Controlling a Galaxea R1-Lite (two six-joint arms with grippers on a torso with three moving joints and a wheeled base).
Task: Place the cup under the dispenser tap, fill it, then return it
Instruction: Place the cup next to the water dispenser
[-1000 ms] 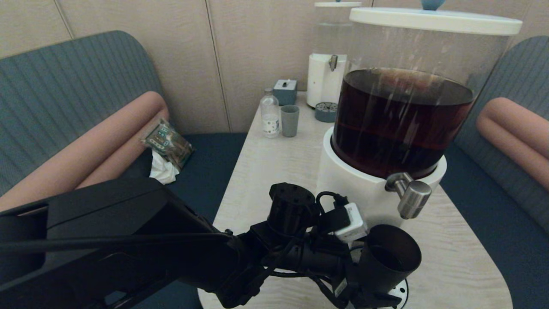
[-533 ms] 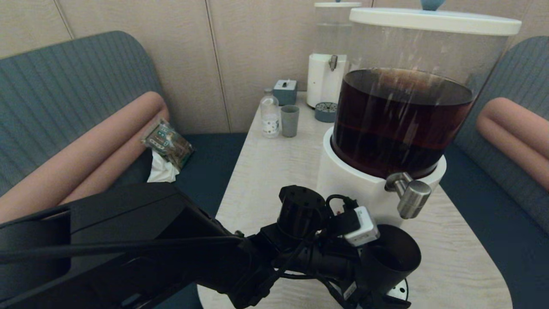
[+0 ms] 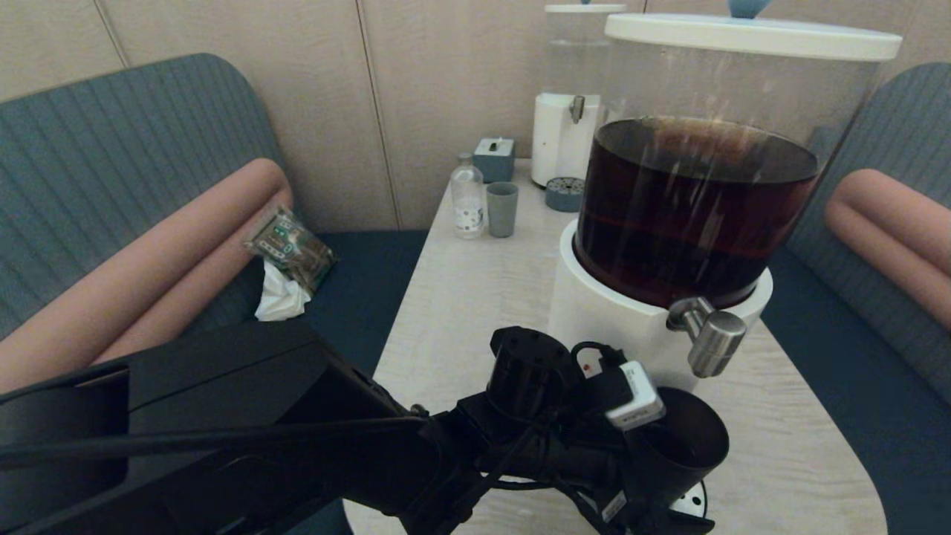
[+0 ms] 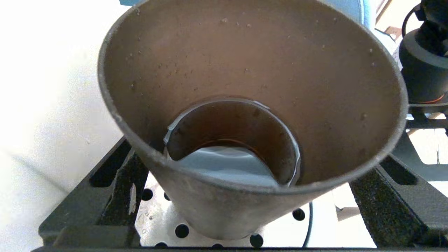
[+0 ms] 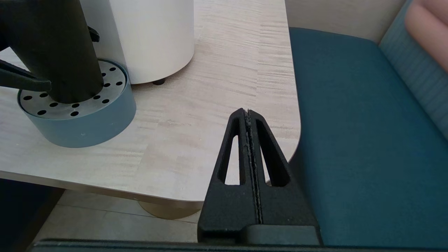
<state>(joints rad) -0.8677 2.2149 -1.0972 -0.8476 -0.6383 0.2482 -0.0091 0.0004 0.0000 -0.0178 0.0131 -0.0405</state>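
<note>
The black cup (image 3: 680, 446) stands upright with its base down at the perforated grille of the round drip tray (image 3: 691, 507), just below and in front of the steel dispenser tap (image 3: 712, 342). That tap belongs to the big white-based dispenser (image 3: 691, 208) of dark brown liquid. My left gripper (image 3: 661, 494) reaches in from the left and is shut on the cup, one finger on each side of its wall. The left wrist view looks down into the cup (image 4: 245, 70), where a little liquid lies at the bottom. My right gripper (image 5: 247, 111) is shut and empty, hovering over the table's near right corner.
At the back of the table (image 3: 475, 297) are a grey-green cup (image 3: 502, 209), a small bottle (image 3: 467, 199), a small box (image 3: 494, 158) and a smaller clear-liquid dispenser (image 3: 568, 111). Blue bench seats flank the table (image 5: 350, 122). A packet (image 3: 291, 249) lies on the left bench.
My left arm and wrist have shifted a little forward and to the right. The cup has stayed almost in place over the drip tray, at the same height.
</note>
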